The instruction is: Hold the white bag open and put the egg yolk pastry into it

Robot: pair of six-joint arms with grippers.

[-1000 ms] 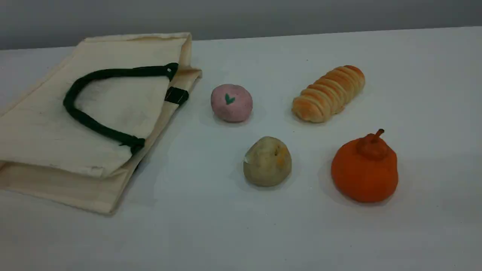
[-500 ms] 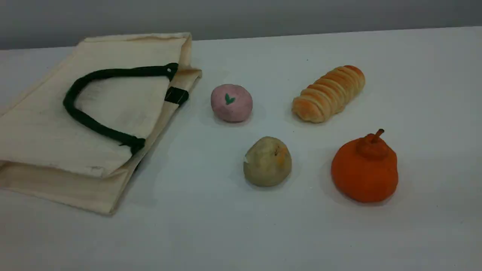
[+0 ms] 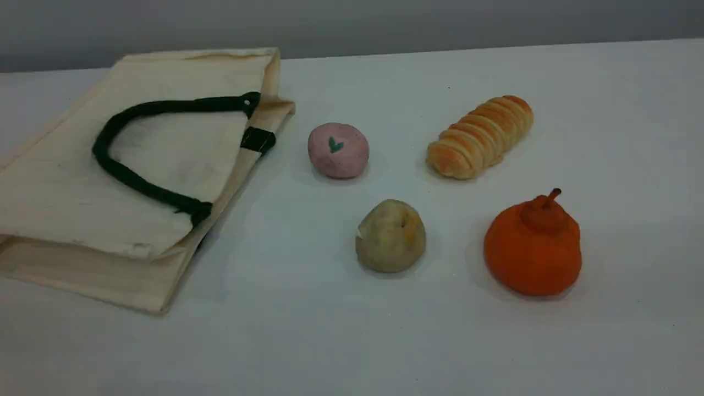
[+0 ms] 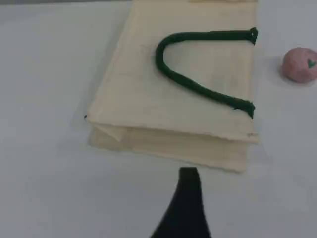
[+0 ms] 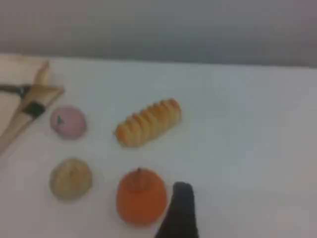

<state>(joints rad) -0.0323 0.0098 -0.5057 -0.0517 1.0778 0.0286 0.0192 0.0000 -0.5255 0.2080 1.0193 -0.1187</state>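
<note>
The white bag (image 3: 66, 192) lies flat and closed at the table's left, its dark green handle (image 3: 137, 184) resting on top. The left wrist view looks down on the white bag (image 4: 138, 89), with my left gripper's dark fingertip (image 4: 188, 178) just short of its near folded edge and not touching it. The egg yolk pastry (image 3: 390, 236), a dull beige lump, sits in the middle of the table, apart from the bag. In the right wrist view the egg yolk pastry (image 5: 71, 178) is at lower left, well to the left of my right fingertip (image 5: 181, 196). Neither gripper holds anything; both arms are outside the scene view.
A pink ball with a green mark (image 3: 337, 150) sits between the bag's mouth and the pastry. A ridged golden bread roll (image 3: 480, 137) lies at the back right. An orange stemmed fruit (image 3: 532, 247) stands right of the pastry, close beside my right fingertip.
</note>
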